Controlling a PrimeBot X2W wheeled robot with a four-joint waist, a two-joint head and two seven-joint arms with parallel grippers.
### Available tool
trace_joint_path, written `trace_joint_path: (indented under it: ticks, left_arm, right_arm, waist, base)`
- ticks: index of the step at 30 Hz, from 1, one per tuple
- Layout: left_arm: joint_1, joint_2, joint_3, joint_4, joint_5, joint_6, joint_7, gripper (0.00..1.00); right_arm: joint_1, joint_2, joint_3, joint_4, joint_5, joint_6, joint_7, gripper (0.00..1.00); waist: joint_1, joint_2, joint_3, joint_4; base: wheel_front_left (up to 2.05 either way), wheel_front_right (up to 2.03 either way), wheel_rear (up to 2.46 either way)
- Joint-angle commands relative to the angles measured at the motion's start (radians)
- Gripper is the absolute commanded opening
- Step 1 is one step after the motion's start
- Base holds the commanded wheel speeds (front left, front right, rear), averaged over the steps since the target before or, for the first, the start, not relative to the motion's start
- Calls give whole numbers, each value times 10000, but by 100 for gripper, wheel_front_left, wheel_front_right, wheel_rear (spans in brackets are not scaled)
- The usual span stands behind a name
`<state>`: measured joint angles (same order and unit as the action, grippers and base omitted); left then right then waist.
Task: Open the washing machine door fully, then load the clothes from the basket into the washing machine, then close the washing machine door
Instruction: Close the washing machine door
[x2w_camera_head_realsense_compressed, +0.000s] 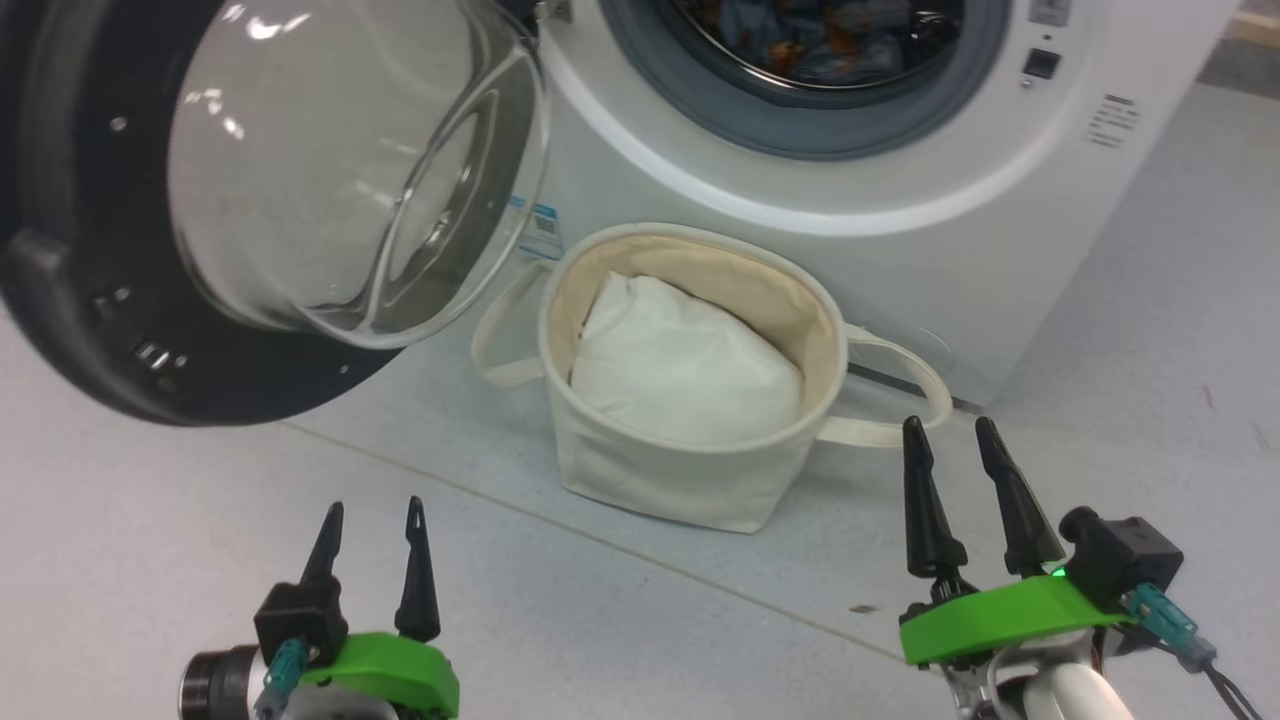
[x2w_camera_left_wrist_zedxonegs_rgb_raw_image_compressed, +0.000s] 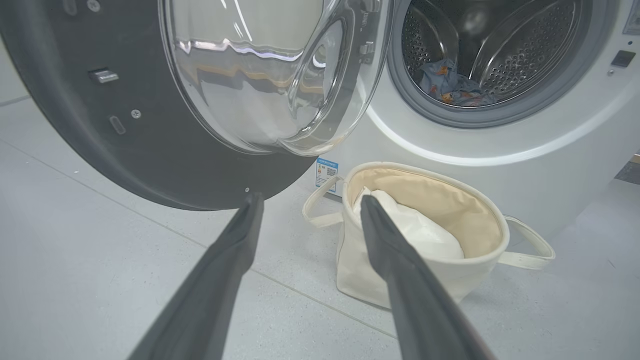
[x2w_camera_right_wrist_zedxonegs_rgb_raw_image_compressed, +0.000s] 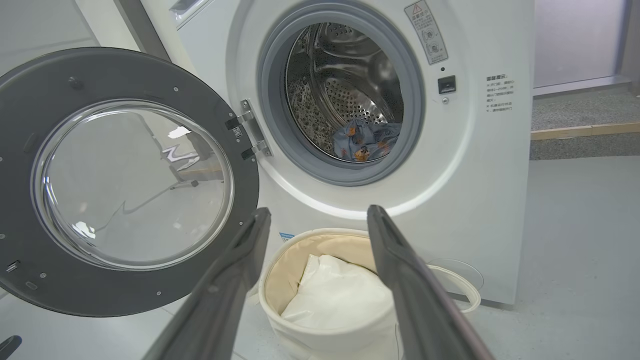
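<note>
Fingers (x2w_camera_head_realsense_compressed: 416, 570) of the left gripper (x2w_camera_head_realsense_compressed: 374, 503) are pointing forward over the grey floor (x2w_camera_head_realsense_compressed: 180, 540), nearer than the basket (x2w_camera_head_realsense_compressed: 650, 470) and off to its left. The two fingers are standing spread apart and are gripping nothing. The right gripper (x2w_camera_head_realsense_compressed: 948, 422) is hovering just to the right of the basket. In the head view its tips are lying beside the basket's right strap handle (x2w_camera_head_realsense_compressed: 900, 365), with the fingers likewise spread and holding nothing. Both grippers are aiming past the basket toward the machine.

The basket is sitting upright on the floor with one strap looping out to each side. It is holding a plain white pillow-like bundle (x2w_camera_head_realsense_compressed: 680, 360).

Directly behind the basket, the washing machine (x2w_camera_head_realsense_compressed: 900, 230) is standing. Whether the two are touching cannot be told. A blue label sticker (x2w_camera_left_wrist_zedxonegs_rgb_raw_image_compressed: 326, 172) is showing on the front panel just behind the basket's left strap.

Left of the basket and higher, the washing machine door (x2w_camera_head_realsense_compressed: 60, 300) is hanging swung open, with its clear glass bowl bulging toward the grippers.

Above and behind the basket, the grey-rimmed drum mouth is standing uncovered. The clothes (x2w_camera_right_wrist_zedxonegs_rgb_raw_image_compressed: 365, 142), blue fabric with orange print, are lying at the bottom of the drum.
</note>
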<state>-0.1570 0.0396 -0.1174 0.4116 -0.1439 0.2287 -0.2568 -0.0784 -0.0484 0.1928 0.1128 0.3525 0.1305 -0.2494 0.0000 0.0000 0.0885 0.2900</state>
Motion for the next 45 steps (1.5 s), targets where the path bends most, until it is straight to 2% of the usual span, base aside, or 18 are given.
trace_joint_path:
  ticks: [1,12,30,31,32,38,42,45]
  left_arm:
    - [-289,107,252,-342,-81,41,-49,100]
    - [-127,107,355,-348,7,-41,-49,100]
    - [-259,106,466,-618,-107,-239,-49,100]
    - [-289,106,495,-810,-141,-293,-49,65]
    - [-306,106,523,-1024,-199,-396,-49,0]
    - [-476,106,1641,-2501,-1883,-1378,-49,0]
    - [-688,106,2668,-3288,-2954,-2496,-49,0]
    - [-940,106,3449,-3497,-4332,-3195,-49,0]
  right_arm:
    - [-290,-18,271,-355,-54,2,-124,100]
    - [-160,-18,354,-311,48,2,-124,100]
    - [-233,-18,424,-271,-11,2,-124,100]
    - [-244,-18,406,-271,-23,2,-124,100]
    - [-257,-18,393,-270,-39,2,-124,100]
    - [-367,-18,386,-273,-156,2,-124,100]
    - [-410,-18,346,-250,-214,2,-124,100]
    - [-430,-18,365,-226,-251,2,-124,100]
  waist:
    - [0,0,-72,439]
    - [0,0,-344,984]
    - [0,0,-69,846]
    - [0,0,-30,840]
    - [0,0,6,834]
    - [0,0,241,842]
    - [0,0,349,847]
    - [0,0,420,843]
  base:
    - [0,0,0]
    - [0,0,0]
    - [0,0,0]
    - [0,0,0]
    - [0,0,0]
    - [0,0,0]
    - [0,0,0]
    - [0,0,0]
